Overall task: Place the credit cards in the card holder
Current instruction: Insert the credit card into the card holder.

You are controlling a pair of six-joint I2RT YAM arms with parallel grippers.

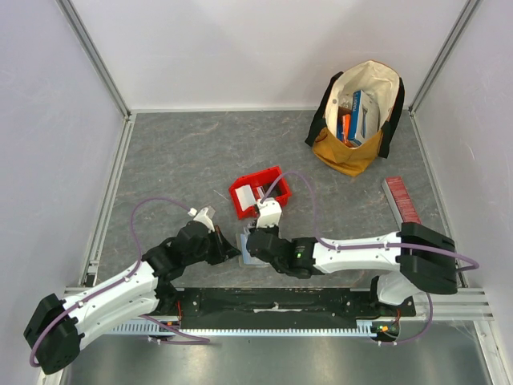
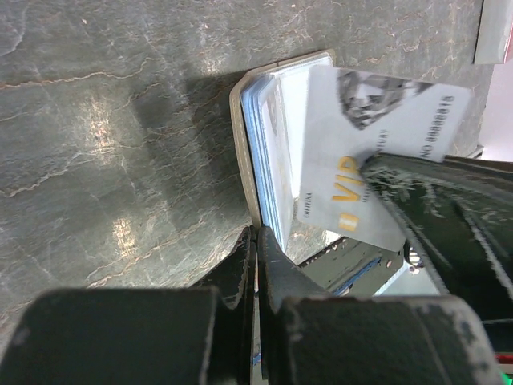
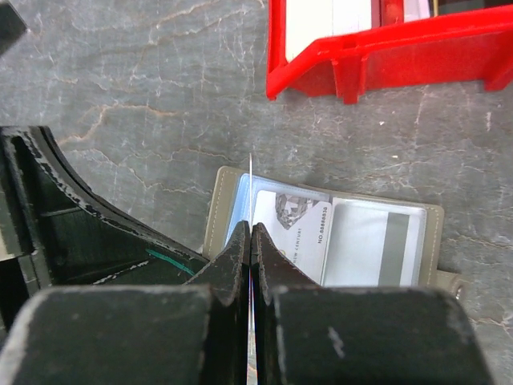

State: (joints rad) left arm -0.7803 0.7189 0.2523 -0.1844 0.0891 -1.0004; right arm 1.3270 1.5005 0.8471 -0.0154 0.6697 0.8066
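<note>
The grey-olive card holder (image 3: pixel 210 210) lies open on the grey table, with a white card (image 3: pixel 300 233) showing in its left clear pocket and a grey-striped one (image 3: pixel 385 245) in its right. My right gripper (image 3: pixel 252 228) is shut on a thin white credit card (image 3: pixel 251 180), held upright and edge-on over the left pocket. In the left wrist view that card (image 2: pixel 377 136) shows gold VIP lettering above the card holder (image 2: pixel 255 136). My left gripper (image 2: pixel 258 234) is shut on the holder's left edge. From above, both grippers (image 1: pixel 232 247) (image 1: pixel 255 239) meet at the holder (image 1: pixel 250 258).
A red plastic bin (image 1: pixel 240 200) (image 3: pixel 361 48) holding more white cards (image 3: pixel 321 20) stands just behind the holder. A tan bag (image 1: pixel 353 152) with colourful boxes sits at the back right. A long red ribbed box (image 1: pixel 401 200) lies by the right rail.
</note>
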